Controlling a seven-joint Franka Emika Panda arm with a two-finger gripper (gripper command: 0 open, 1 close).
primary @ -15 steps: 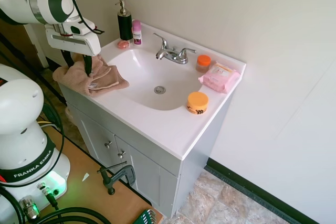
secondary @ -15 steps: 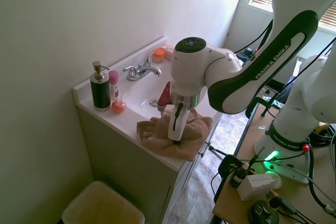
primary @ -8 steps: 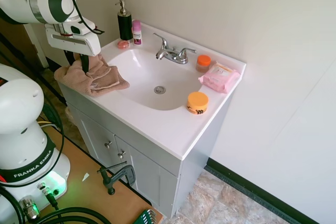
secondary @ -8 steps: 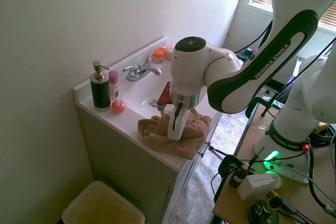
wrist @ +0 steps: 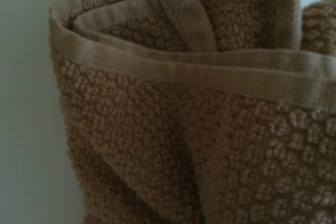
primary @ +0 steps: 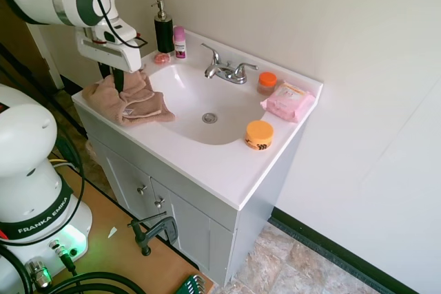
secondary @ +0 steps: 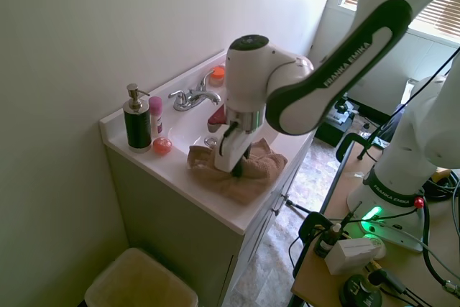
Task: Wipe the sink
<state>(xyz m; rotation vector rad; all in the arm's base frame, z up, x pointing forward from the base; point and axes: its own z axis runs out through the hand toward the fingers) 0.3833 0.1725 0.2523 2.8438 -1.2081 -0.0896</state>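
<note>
We see the pincer (primary: 118, 80) closed down into a bunched tan towel (primary: 131, 101), its dark fingers pinching a raised fold, while the rest of the cloth lies on the white tabletop (primary: 213, 166) at the left rim of the sink (primary: 200, 105). The towel's near edge reaches the front lip of the tabletop, and its right edge sits just at the basin's rim. The basin itself is bare down to its small round drain (primary: 209, 118), giving open room across the bowl. The chrome faucet (primary: 224, 70) stands at the far rim. A dark soap dispenser (primary: 163, 29), a pink bottle (primary: 180, 42) and a small pink object (primary: 161, 58) crowd the far left corner, close to the towel. On the right, an orange jar (primary: 260, 134) sits at the basin's edge, with a pink wipes pack (primary: 289, 101) and an orange-lidded jar (primary: 267, 82) beyond. Their labels are too small to read. The wrist view is filled with the towel's nubby weave and hem.
</note>
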